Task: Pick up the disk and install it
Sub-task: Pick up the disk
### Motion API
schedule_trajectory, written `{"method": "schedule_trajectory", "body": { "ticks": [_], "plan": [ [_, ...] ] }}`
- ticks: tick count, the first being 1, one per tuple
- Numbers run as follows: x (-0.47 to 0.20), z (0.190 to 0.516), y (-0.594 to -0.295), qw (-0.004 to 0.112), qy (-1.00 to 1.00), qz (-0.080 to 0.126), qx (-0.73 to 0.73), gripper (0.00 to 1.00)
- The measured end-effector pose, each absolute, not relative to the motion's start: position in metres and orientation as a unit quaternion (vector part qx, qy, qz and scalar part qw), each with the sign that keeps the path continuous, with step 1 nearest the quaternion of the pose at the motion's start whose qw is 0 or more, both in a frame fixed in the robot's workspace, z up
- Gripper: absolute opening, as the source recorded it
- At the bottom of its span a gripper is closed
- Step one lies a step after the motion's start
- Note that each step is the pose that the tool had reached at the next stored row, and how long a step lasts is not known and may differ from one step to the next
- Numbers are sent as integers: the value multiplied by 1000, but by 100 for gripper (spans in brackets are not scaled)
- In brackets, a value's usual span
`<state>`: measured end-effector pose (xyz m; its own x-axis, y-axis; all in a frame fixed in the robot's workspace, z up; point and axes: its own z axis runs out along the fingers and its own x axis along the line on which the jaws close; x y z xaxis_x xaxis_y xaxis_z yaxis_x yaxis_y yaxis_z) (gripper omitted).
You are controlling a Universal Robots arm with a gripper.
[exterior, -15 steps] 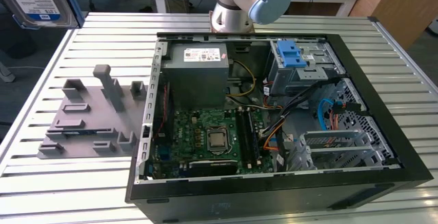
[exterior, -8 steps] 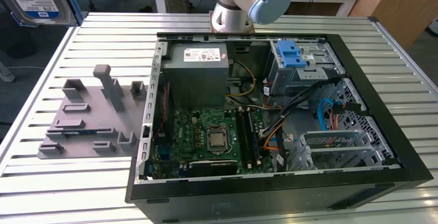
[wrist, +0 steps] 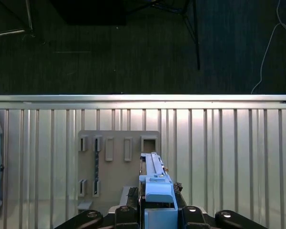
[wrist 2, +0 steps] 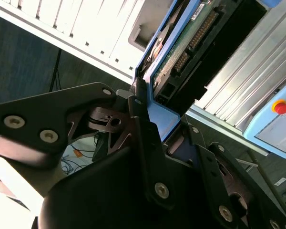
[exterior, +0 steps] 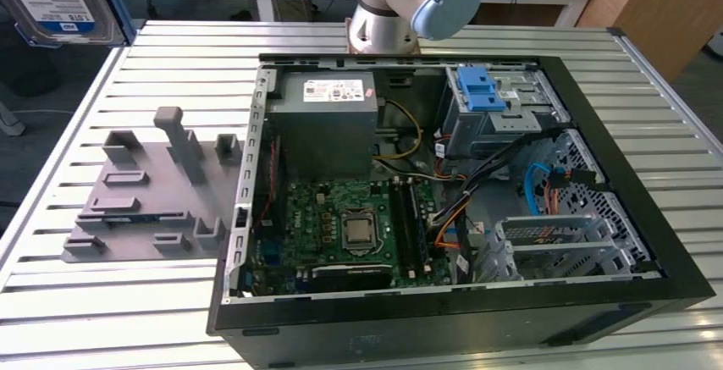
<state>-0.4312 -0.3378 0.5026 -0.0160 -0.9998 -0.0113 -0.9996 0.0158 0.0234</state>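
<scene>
The disk (exterior: 51, 2) hangs raised at the upper left of the exterior view, well apart from the grey rack (exterior: 147, 192) on the counter (exterior: 113, 311). In the second wrist view the pincer (wrist 2: 167, 126) is clenched on its blue frame. Pickup looks done. Fitting it into the open computer case (exterior: 452, 328) at frame centre is still to do.

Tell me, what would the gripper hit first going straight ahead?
Likely the grey fixture on the table: the gripper, shut on the disk, points toward it in the first wrist view. Depth is unclear, so perhaps the bare table beside it.
</scene>
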Motion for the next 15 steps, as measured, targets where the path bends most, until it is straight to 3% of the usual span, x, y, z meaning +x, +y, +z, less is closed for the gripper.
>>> {"method": "schedule_trajectory", "body": {
  "ticks": [15],
  "plan": [
    [-426,501,-367,5,-713,-13,701,36]
  ]
}}
